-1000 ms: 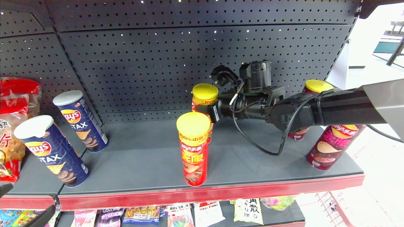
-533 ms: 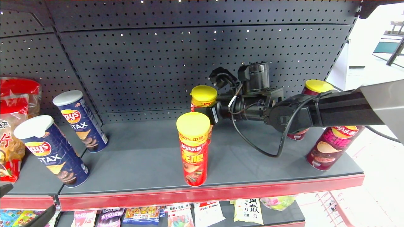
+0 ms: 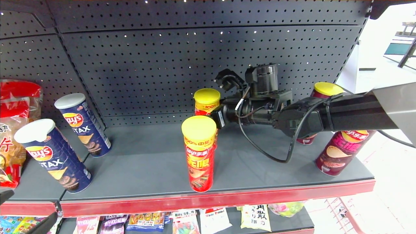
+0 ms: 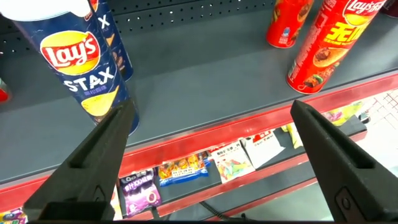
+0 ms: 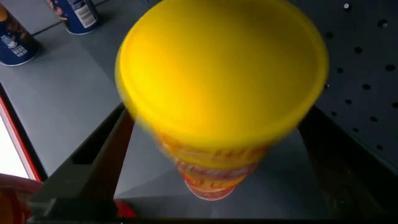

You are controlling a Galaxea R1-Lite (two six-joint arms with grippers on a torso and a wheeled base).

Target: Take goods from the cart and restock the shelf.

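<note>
front can just ahead of rear can, 2 maroon cans right. right gripper open around rear can, lid up, maybe tilted. left gripper spread, empty.

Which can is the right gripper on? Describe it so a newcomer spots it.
Find the grey shelf with the red front lip. Near its middle two red cans with yellow lids line up front to back; it is the rear can, nearest the pegboard. Unlike the front can, it is between the open fingers of the right gripper.
</note>
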